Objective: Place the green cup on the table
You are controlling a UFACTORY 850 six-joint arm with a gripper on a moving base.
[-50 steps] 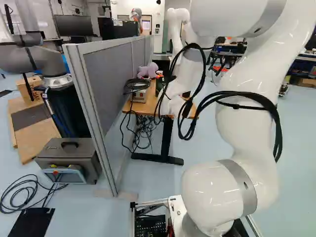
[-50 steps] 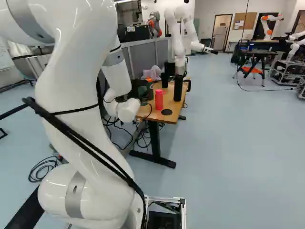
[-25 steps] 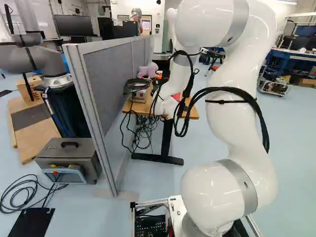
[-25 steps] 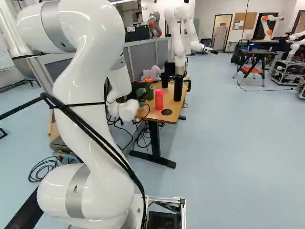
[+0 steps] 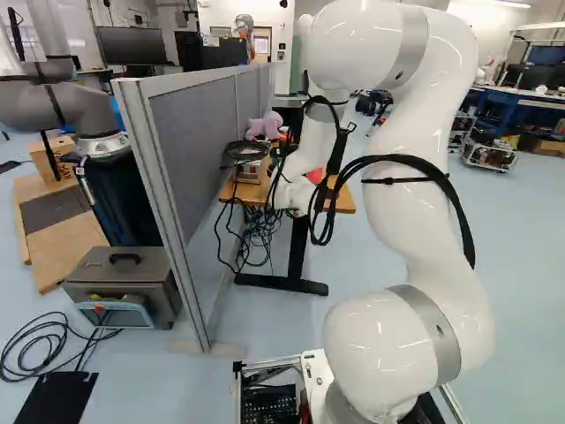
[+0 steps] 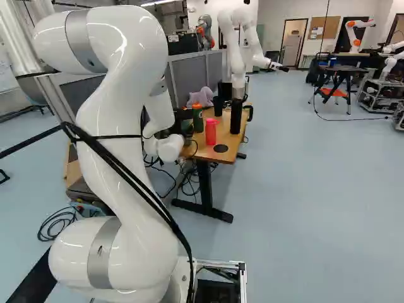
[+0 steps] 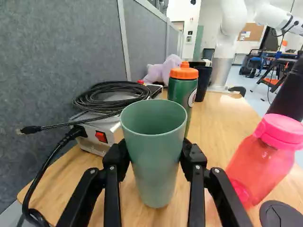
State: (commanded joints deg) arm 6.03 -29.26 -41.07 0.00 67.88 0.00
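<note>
Green cup (image 7: 155, 175) sits between fingers (image 7: 155, 153); they squeeze it from left and right. Cup upright, long way up-and-down, at near end of desk (image 7: 222, 120). Next, likely straight down, then let go (can't tell if bottom touches). No drink seen inside. Green bottle (image 7: 182, 94) far, pink bottle (image 7: 258, 165) right, both lidded.
</note>
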